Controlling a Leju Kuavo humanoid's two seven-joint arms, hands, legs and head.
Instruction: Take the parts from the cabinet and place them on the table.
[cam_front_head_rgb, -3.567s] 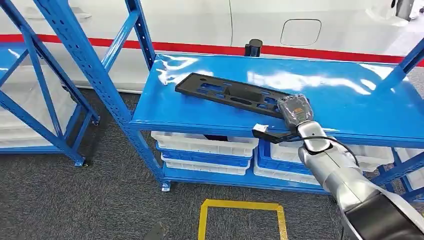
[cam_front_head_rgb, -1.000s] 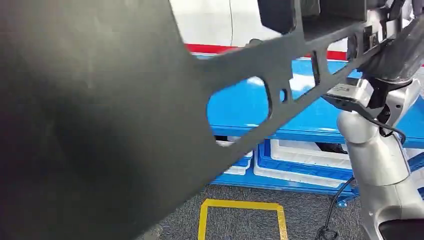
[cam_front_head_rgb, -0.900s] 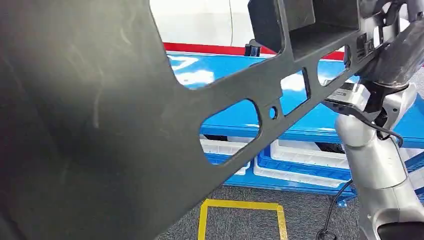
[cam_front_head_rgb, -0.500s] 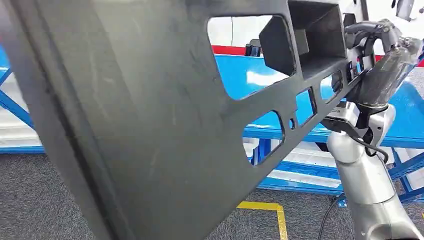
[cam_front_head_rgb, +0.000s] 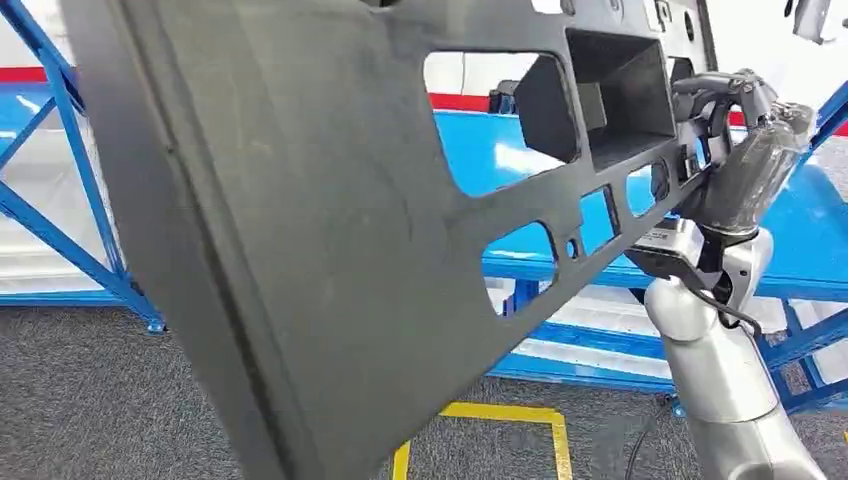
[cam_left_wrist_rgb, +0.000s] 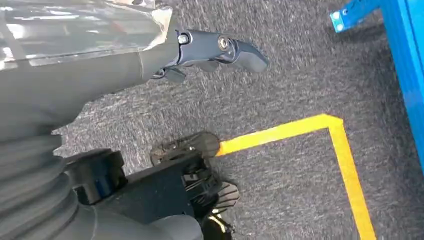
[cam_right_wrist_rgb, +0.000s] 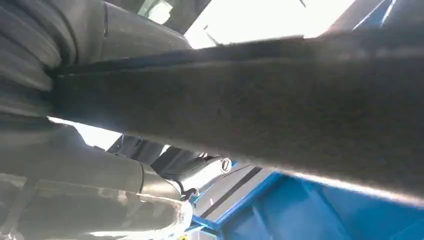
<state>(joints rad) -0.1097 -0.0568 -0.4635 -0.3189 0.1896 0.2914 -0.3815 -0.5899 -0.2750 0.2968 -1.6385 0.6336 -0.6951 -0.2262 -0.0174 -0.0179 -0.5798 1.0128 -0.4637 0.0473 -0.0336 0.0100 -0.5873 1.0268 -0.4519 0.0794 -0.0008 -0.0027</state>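
Note:
A large black plastic panel (cam_front_head_rgb: 330, 230) with rectangular cutouts hangs tilted in the air, very close to the head camera. My right hand (cam_front_head_rgb: 745, 160) grips its far right edge, raised in front of the blue cabinet shelf (cam_front_head_rgb: 810, 230). The right wrist view has the panel's edge (cam_right_wrist_rgb: 280, 105) running across, with my right hand (cam_right_wrist_rgb: 75, 75) wrapped around it. My left hand (cam_left_wrist_rgb: 150, 55) hangs low over the carpet, its fingers (cam_left_wrist_rgb: 225, 47) apart and holding nothing.
White bins (cam_front_head_rgb: 610, 320) stand under the blue shelf. A second blue rack (cam_front_head_rgb: 60, 150) stands at the left. Yellow tape (cam_front_head_rgb: 520, 415) marks a square on the grey carpet, and the tape (cam_left_wrist_rgb: 345, 150) lies near a blue rack foot (cam_left_wrist_rgb: 400, 60).
The panel, which lay on the shelf 3.6 s ago, is lifted off in my right hand. Over the last second it has moved slightly lower in the head view and so has my hand; the view has shifted slightly.

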